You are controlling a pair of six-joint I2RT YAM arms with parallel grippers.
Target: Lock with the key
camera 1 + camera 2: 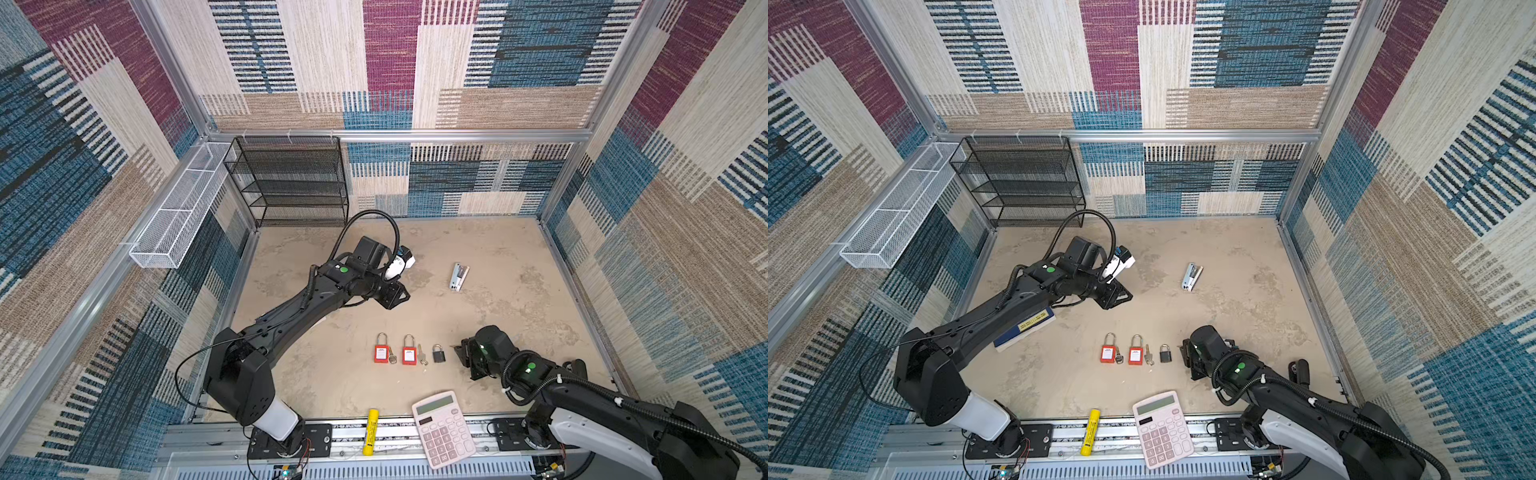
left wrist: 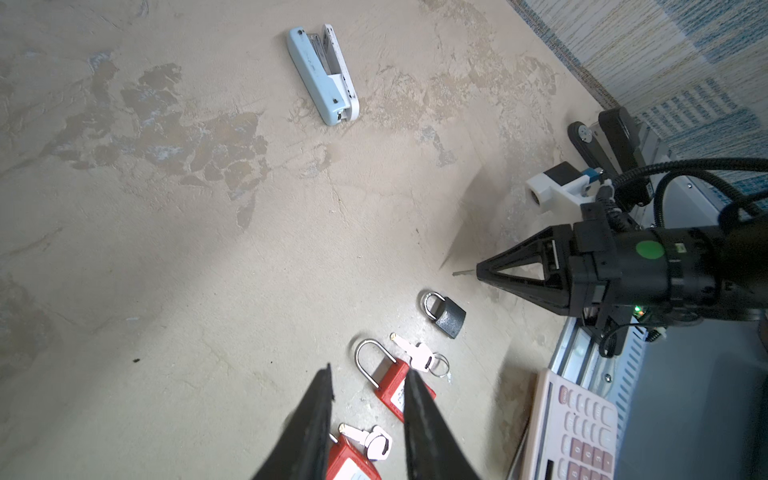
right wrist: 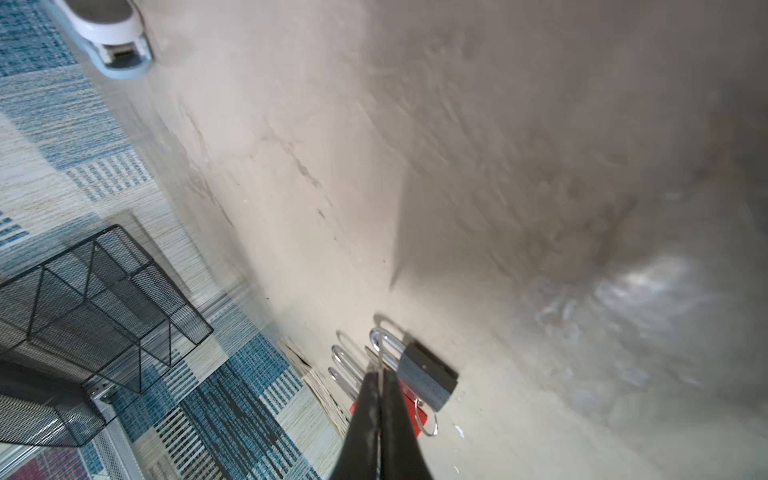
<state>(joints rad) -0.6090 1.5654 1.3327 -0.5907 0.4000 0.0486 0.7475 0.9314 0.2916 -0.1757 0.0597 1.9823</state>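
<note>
Red padlocks look plastic, black padlock matt.

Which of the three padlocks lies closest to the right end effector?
The small black padlock, at the row's right end, just beside the right end effector. The middle red padlock and left red padlock lie farther away.

Wearing matte black shells on left arm and right arm | showing white sleeves by bases at 7 and 5 o'clock | displaying round green dots near wrists | trailing black ribbed cables | carrying white camera blocks | ending in black wedge fingers
</note>
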